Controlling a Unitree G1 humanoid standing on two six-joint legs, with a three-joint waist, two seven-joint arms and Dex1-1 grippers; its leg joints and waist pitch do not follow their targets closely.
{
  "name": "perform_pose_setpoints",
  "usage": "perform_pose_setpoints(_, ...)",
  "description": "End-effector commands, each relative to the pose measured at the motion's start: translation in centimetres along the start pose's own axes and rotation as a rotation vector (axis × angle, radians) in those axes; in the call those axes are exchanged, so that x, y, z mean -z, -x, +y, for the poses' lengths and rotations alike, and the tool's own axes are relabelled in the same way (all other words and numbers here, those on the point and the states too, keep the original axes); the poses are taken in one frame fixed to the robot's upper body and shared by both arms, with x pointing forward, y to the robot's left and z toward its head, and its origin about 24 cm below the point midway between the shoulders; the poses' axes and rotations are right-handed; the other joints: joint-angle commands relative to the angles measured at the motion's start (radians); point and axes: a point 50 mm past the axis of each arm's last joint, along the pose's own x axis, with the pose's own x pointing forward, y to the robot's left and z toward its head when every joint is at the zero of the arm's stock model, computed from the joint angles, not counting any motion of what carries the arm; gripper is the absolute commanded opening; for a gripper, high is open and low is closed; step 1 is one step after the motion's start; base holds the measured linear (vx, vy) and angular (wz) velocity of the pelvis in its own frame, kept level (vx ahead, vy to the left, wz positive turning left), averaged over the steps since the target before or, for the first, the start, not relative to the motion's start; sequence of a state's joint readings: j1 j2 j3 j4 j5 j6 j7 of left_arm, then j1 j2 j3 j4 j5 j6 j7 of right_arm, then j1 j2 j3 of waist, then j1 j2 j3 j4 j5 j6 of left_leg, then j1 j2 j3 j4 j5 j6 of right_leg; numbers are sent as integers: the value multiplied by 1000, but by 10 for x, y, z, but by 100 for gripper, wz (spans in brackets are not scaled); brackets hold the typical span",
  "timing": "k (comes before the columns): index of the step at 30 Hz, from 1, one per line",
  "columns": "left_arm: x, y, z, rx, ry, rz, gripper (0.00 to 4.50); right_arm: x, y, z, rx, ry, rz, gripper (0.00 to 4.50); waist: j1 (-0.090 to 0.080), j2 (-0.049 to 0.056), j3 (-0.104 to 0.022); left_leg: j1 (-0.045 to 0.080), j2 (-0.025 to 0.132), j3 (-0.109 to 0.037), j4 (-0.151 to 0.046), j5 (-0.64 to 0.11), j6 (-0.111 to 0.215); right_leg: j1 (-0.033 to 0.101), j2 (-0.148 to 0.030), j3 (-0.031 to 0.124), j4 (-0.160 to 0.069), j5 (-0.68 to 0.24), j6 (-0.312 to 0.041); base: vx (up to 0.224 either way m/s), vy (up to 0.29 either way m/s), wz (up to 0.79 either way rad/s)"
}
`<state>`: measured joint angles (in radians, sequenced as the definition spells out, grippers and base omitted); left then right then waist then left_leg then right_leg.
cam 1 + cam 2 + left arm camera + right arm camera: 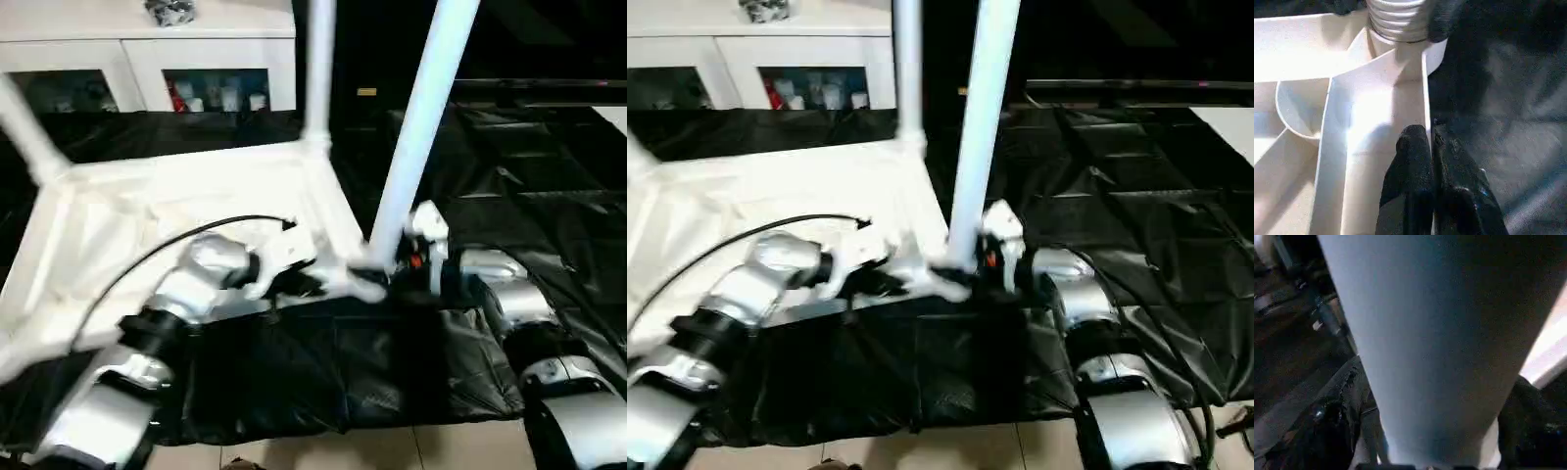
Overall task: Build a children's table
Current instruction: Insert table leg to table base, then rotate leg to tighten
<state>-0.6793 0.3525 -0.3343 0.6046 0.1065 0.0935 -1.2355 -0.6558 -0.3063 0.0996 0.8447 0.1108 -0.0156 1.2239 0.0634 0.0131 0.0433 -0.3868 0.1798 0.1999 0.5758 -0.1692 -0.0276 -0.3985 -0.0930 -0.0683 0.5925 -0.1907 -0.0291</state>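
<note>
The white table top (147,211) lies upside down on a black sheet, rim upward. One leg (319,69) stands in its far right corner socket, and another leg (24,132) leans up from the far left corner. My right gripper (394,266) is shut on a third leg (423,117) low on its shaft at the near right corner; the wrist view shows this leg (1425,347) between the fingers (1327,431). My left gripper (1429,134) is shut on the table's rim (1425,93), just short of that corner, where the leg's threaded end (1398,19) sits in the socket.
A white cabinet (147,54) with glass doors stands behind the table. The black sheet (529,157) spreads to the right and toward me, ending at tiled floor (392,446). A black cable (147,257) arcs over my left forearm.
</note>
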Motion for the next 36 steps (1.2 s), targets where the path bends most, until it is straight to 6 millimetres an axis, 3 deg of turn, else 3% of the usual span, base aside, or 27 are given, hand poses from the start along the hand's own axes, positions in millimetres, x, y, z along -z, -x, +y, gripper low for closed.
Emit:
perform_pose_setpoints(1,-15,-4,0,65,-94,-17,0,4,-2,7,-76,4,39,337,-1,1,-68,23,58,-20,-51,-125,114,50,-56,38,-42,13,-274,0,0,0)
perform_pose_setpoints(4,-13,-4,0,88,-112,-5,0,4,-2,8,-105,6,53,329,1,4,-63,26,60,-19,-54,-191,89,45,-58,39,-51,-72,-264,0,0,0)
perform_pose_setpoints(7,-13,-4,1,97,-120,-1,0,4,-2,9,-122,13,66,289,1,5,-59,28,63,-20,-60,-245,51,43,-58,41,-56,-144,-251,0,0,0)
perform_pose_setpoints(10,-13,-6,2,106,-125,-1,0,4,-2,11,-143,17,77,278,2,4,-60,31,62,-20,-61,-263,33,41,-59,43,-57,-160,-245,0,0,0)
perform_pose_setpoints(18,-11,-7,4,92,-94,-18,0,11,-7,15,-129,-27,57,273,6,3,-64,25,60,-19,-56,-212,57,45,-60,42,-51,-101,-250,0,0,0)
perform_pose_setpoints(20,-12,-10,7,51,-59,-37,0,15,-9,14,-66,-66,27,273,9,3,-62,26,61,-19,-57,-215,53,44,-60,42,-52,-118,-249,0,0,0)
perform_pose_setpoints(22,-14,-14,10,5,-27,-51,0,18,-13,12,14,-82,10,272,8,3,-57,31,59,-19,-61,-259,32,39,-62,42,-61,-195,-236,0,0,0)
perform_pose_setpoints(23,-18,-19,13,-52,2,-64,0,23,-17,8,123,-104,0,272,5,-2,-56,32,60,-21,-63,-285,16,38,-66,44,-66,-253,-222,0,0,0)
perform_pose_setpoints(25,-23,-28,15,-115,34,-71,0,29,-25,5,262,-140,-11,272,2,-1,-54,35,59,-23,-64,-308,-2,34,-69,45,-73,-310,-207,0,0,0)
perform_pose_setpoints(27,-27,-36,16,-160,66,-80,0,33,-32,4,359,-174,-14,272,-13,-2,-49,35,56,-30,-69,-345,-19,30,-67,44,-84,-396,-171,0,0,0)
perform_pose_setpoints(31,-43,-61,11,-222,115,-102,0,36,-53,3,588,-272,-11,272,-27,4,-50,36,55,-33,-72,-376,-27,25,-65,43,-89,-405,-162,0,0,0)
perform_pose_setpoints(36,-52,-72,6,-218,82,-91,0,34,-73,9,627,-320,1,272,-36,4,-51,33,51,-33,-72,-392,-9,25,-63,42,-95,-387,-159,0,0,0)
